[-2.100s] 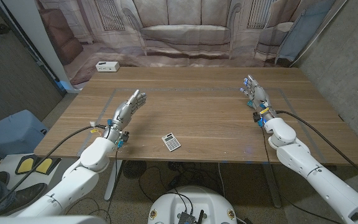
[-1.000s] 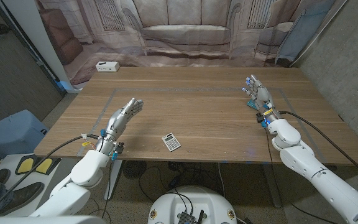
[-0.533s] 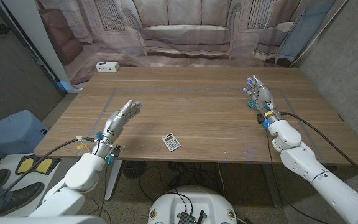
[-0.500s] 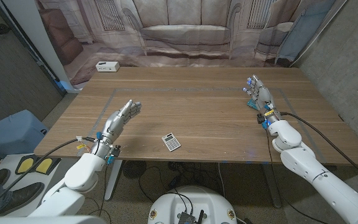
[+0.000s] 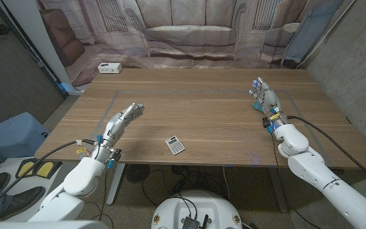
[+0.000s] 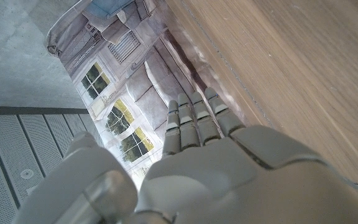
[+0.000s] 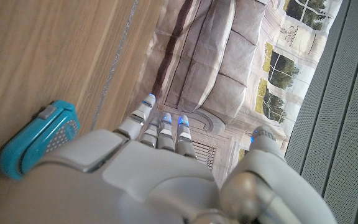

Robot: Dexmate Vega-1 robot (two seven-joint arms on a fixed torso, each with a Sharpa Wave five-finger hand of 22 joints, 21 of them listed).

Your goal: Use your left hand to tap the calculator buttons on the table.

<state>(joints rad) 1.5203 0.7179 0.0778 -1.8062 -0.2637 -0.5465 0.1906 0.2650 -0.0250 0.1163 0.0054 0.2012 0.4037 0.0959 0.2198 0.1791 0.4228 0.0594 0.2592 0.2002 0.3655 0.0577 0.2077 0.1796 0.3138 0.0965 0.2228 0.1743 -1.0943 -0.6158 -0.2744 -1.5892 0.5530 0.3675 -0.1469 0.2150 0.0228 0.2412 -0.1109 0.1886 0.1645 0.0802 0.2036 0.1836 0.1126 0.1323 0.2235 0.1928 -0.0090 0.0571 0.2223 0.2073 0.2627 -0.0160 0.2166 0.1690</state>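
Note:
A small grey calculator (image 5: 175, 145) lies near the table's front edge, a little left of the middle. My left hand (image 5: 120, 122) is over the table's left part, to the left of the calculator and apart from it, fingers (image 6: 194, 121) stretched forward and holding nothing. My right hand (image 5: 265, 98) stands at the right side of the table with its fingers (image 7: 160, 127) extended, empty. Beside it lies a turquoise rounded case, seen in the head view as a small blue object (image 5: 257, 107) by the right hand.
A white box (image 5: 109, 67) sits at the table's far left corner. A backdrop printed with a sofa (image 5: 189, 32) hangs behind the table. A blue bin (image 5: 11, 135) stands on the floor to the left. Faint tape lines (image 5: 110, 102) mark the wooden table (image 5: 196, 108).
My left arm has drawn back toward the front left edge and the hand sits lower and further left than two seconds ago. The right hand barely shifted. The calculator has not moved.

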